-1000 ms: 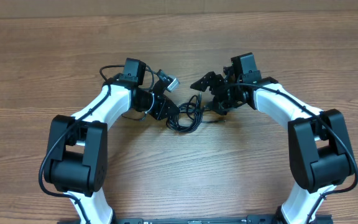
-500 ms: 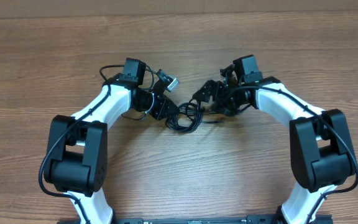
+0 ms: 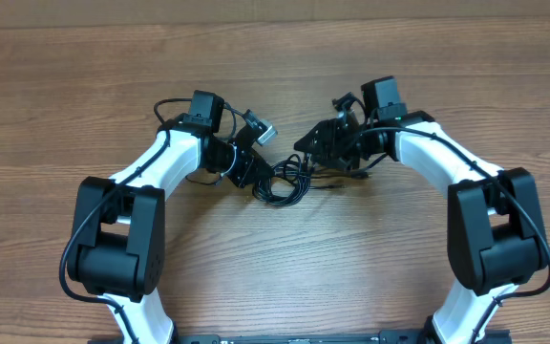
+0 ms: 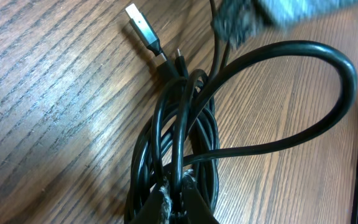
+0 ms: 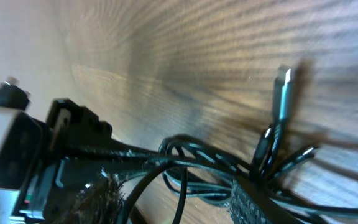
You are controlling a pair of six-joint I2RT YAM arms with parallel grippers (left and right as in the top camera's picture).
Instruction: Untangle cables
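Note:
The cables [image 3: 287, 183] lie as a small black coiled bundle on the wooden table between my two arms. In the left wrist view the coil [image 4: 185, 124] has one wide loop swinging right and a light-coloured plug [image 4: 140, 26] pointing up-left. My left gripper [image 3: 262, 176] [image 4: 180, 200] is shut on one strand at the coil's near edge. My right gripper [image 3: 311, 150] [image 5: 176, 202] sits at the bundle's right side, its fingers [image 5: 257, 202] apart with several strands running between them. There the light plug [image 5: 283, 87] lies beyond the bundle.
The wood-grain table [image 3: 285, 67] stretches all round the bundle. Both white arm links [image 3: 160, 158] [image 3: 437, 158] curve in from the front corners. Thicker black wires loop by the left wrist [image 3: 165, 110].
My right gripper has stayed over the bundle's right side and its jaws have narrowed. The left gripper has kept its grip and place.

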